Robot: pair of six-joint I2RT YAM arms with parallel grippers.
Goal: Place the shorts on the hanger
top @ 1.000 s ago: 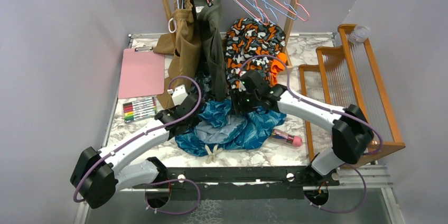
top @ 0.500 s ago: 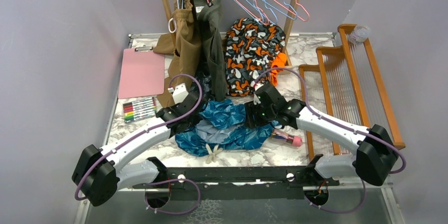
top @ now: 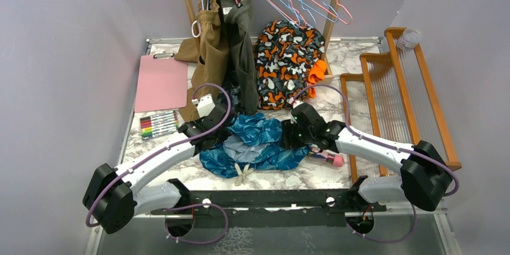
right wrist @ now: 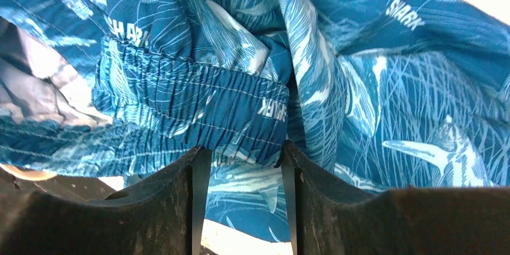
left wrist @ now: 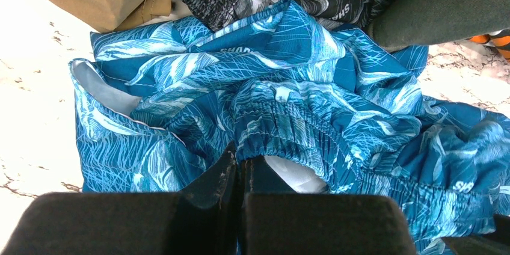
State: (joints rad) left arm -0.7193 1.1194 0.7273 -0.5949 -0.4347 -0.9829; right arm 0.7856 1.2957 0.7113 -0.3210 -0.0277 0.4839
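Plain lilac walls (top: pixel 66 38), marble-patterned table (top: pixel 355 56) (white, grey-veined), wooden slatted rack (top: pixel 391 101) at right, even light.

The shorts (left wrist: pixel 288 80) are thin, shiny cloth (crinkled, with a satin gleam) on a smooth, marble-patterned table (top: pixel 352 56).
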